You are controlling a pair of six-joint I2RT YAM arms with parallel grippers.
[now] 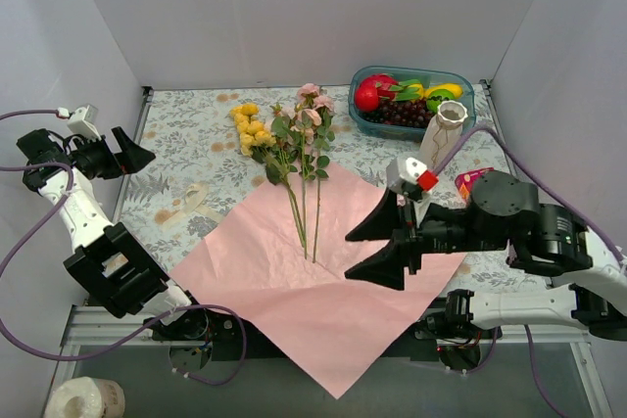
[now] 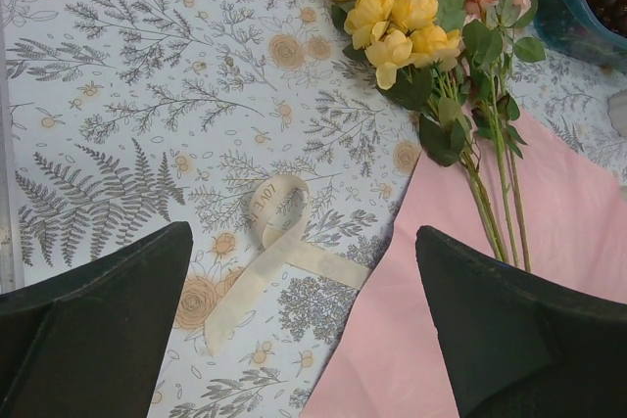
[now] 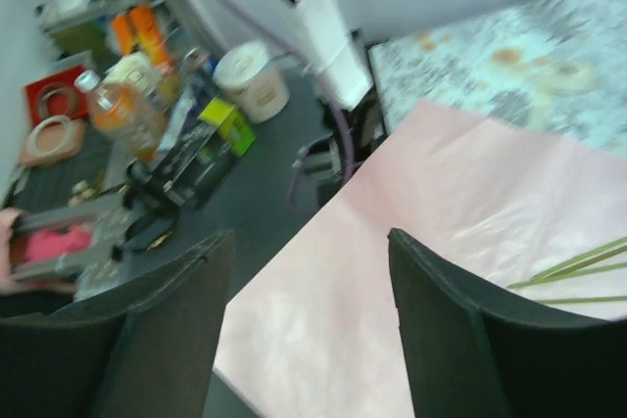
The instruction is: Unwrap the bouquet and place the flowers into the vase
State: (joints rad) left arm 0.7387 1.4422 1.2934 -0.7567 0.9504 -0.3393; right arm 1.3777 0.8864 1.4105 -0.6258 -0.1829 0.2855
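Top view shows the whole worktop (image 1: 186, 119). At the left edge the left claw (image 1: 135, 152) hangs wide open with nothing in it. Near it a cream ribbon (image 1: 186, 205) lies loose. In the middle the flowers (image 1: 291, 139) lie flat, heads toward the far edge, stems on the pink paper (image 1: 313, 310). The paper is spread open, and one corner hangs over the near edge. The right claw (image 1: 349, 256) is over the right side of the paper, open wide, holding nothing. By the far right corner the white vase (image 1: 446, 129) stands upright, just beside a blue tub (image 1: 364, 122) of toy fruit. Only this view shows the whole vase.

The left wrist view, between the left claw (image 2: 304, 234) tips, shows the ribbon (image 2: 279, 256) curled in a loop. The yellow flowers (image 2: 392, 17) lie left of the pink ones, by the paper (image 2: 558, 261).

The right wrist view is blurry. The right claw (image 3: 309, 242) gapes above the paper (image 3: 421, 212). Green stems (image 3: 578, 276) show at the right. Bottles (image 3: 122, 110) stand on the floor past the near edge.
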